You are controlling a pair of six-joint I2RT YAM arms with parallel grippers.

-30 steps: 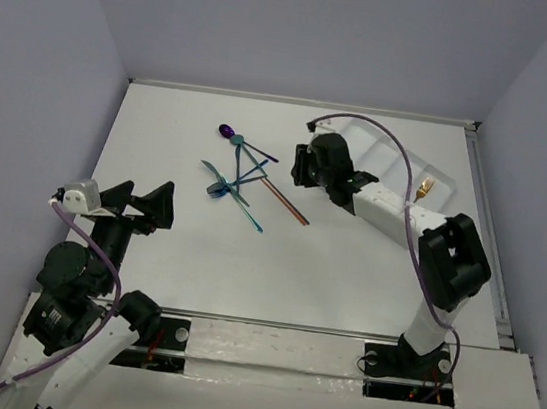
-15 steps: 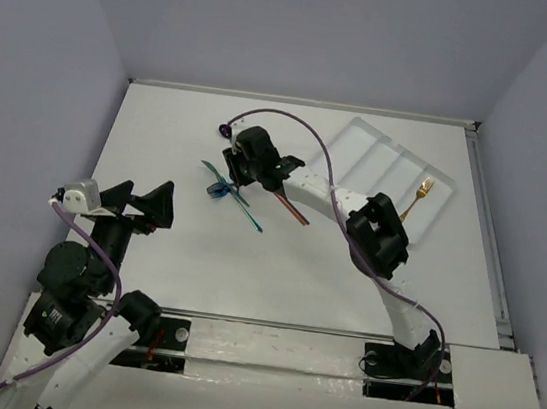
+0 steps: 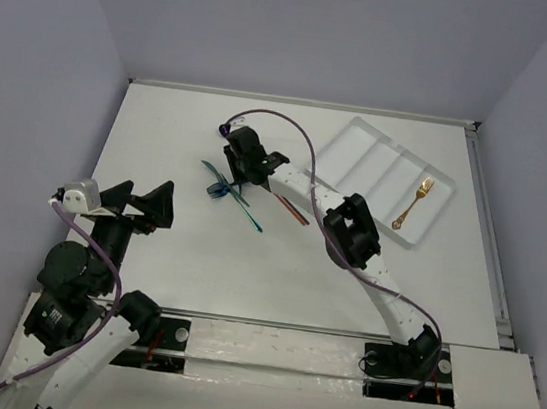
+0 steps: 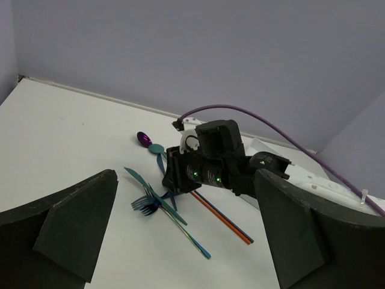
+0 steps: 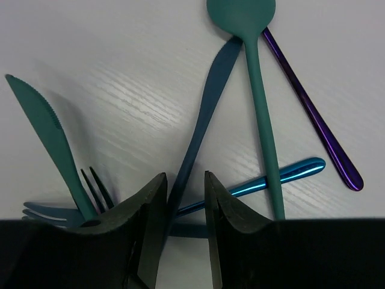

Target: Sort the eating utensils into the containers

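The right pincer sits low over the heap of slim shiny cutlery on the white worktop. Its fingers are narrowly apart, astride a dark-blue metal knife. A gold fork lies in the end compartment of the white plastic tray. The left pincer is spread wide, well apart.

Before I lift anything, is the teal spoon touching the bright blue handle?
Touching. The right wrist view shows the teal spoon lying straight across the bright blue handle.

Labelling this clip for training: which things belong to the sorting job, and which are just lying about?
Job: blue knife, teal spoon, teal knife, orange sticks, gold fork, white tray, right gripper.
Lying about: purple cable, left gripper.
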